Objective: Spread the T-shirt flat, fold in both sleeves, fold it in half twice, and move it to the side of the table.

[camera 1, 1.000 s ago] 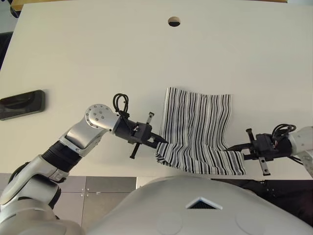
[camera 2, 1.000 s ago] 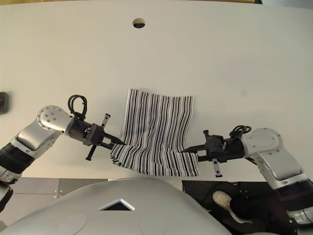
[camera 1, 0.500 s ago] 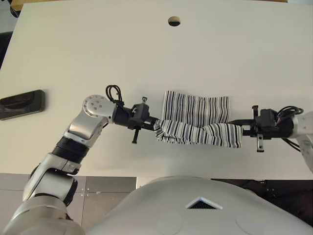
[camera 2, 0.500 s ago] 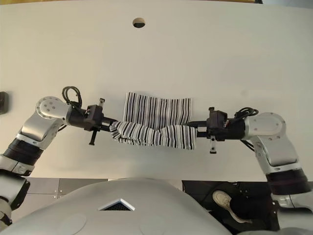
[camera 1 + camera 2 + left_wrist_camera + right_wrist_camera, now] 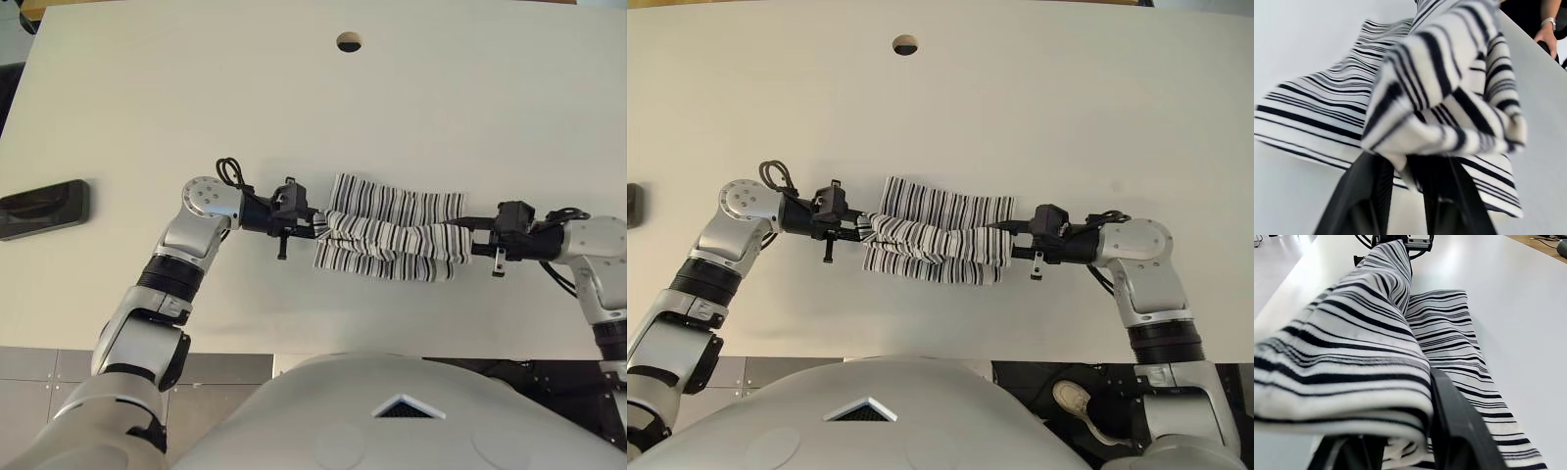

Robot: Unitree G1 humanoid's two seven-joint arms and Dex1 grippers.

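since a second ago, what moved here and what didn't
The left claw and right claw, each still shut on a near corner of the shirt, lifted that edge and carried it away from the robot toward the far edge, nearly folding the shirt in half. The far edge stayed put on the table, as did the dark object.

Looks like an office or a lab room to me, can't pin it down further. There's a big pale desk with a round cable hole near its far edge, the kind office desks have. Past the near edge you can see grey floor panels with little metal fittings where they meet, raised-floor style. A dark flat object sits by the desk's left edge.
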